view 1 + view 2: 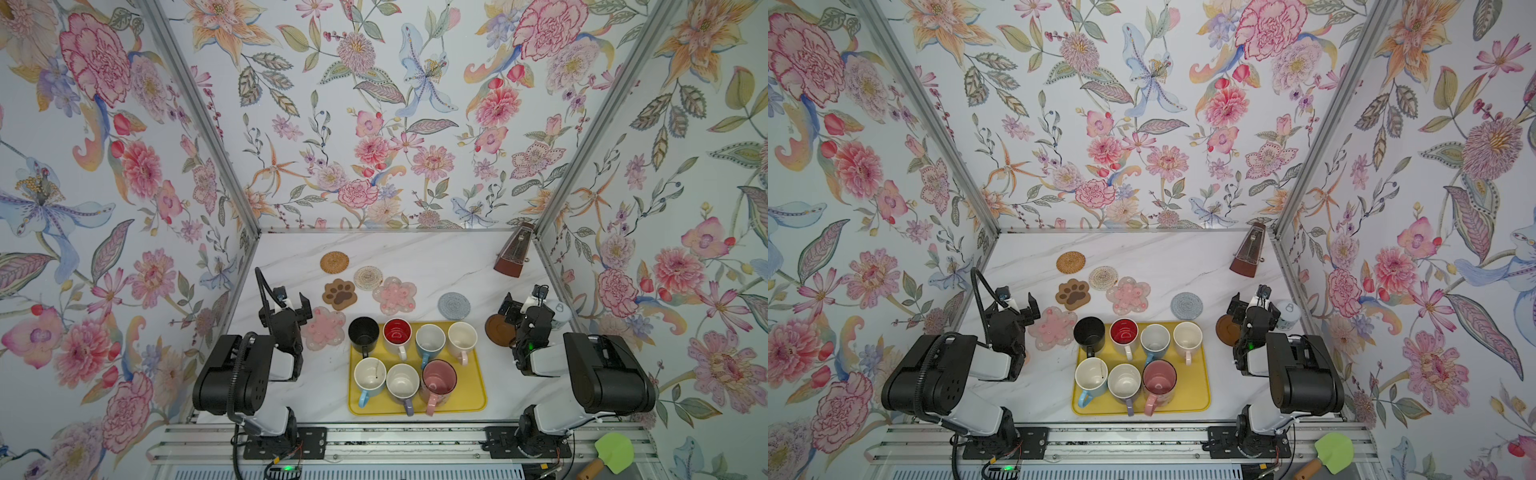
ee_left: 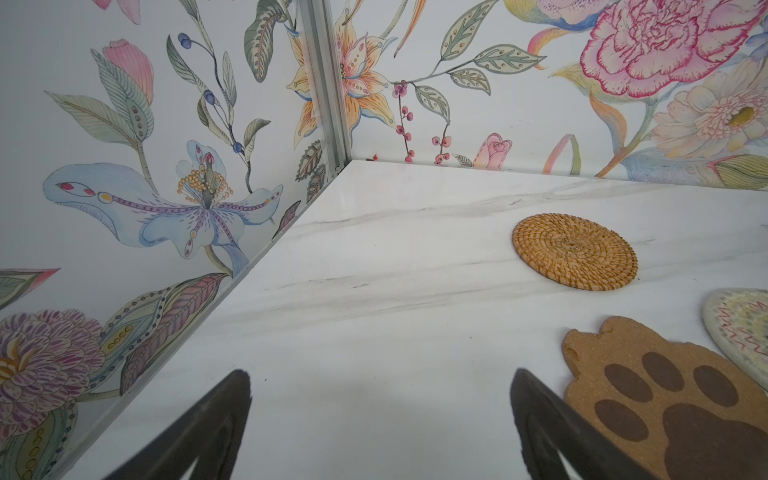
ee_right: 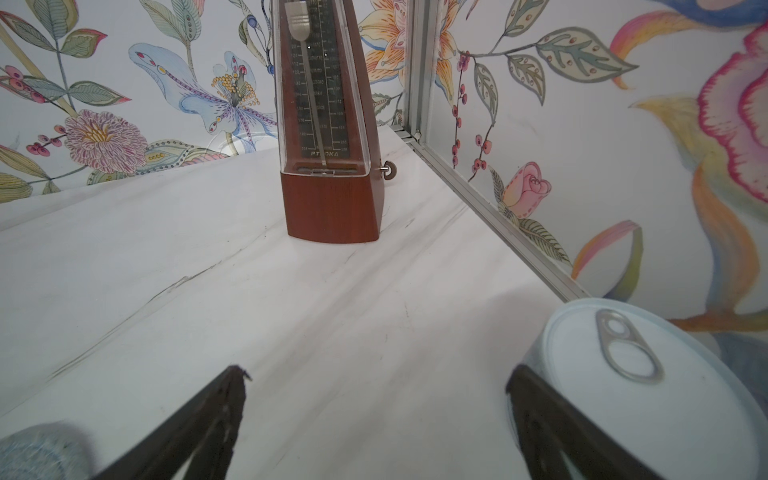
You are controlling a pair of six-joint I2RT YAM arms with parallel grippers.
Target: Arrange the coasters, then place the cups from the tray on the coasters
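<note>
On the white marble tabletop (image 1: pixel 415 257), the yellow rectangular plastic tray (image 1: pixel 473 395) sits near-centre with its long axis running left-right. The seven handled mugs (image 1: pixel 397 332) stand upright on it, packed rim to rim with handles mostly pointing at the near edge, so I'd guess grabbing one bumps its neighbour. The flat coasters (image 1: pixel 339 294) are strewn past the tray's far edge, and the cream woven round (image 1: pixel 368 277) butts against a translucent pink flower mat (image 1: pixel 395 295), so dragging one probably shifts both. The left pincer (image 1: pixel 293 296) and right pincer (image 1: pixel 523 300) are spread wide, holding nothing.
</note>
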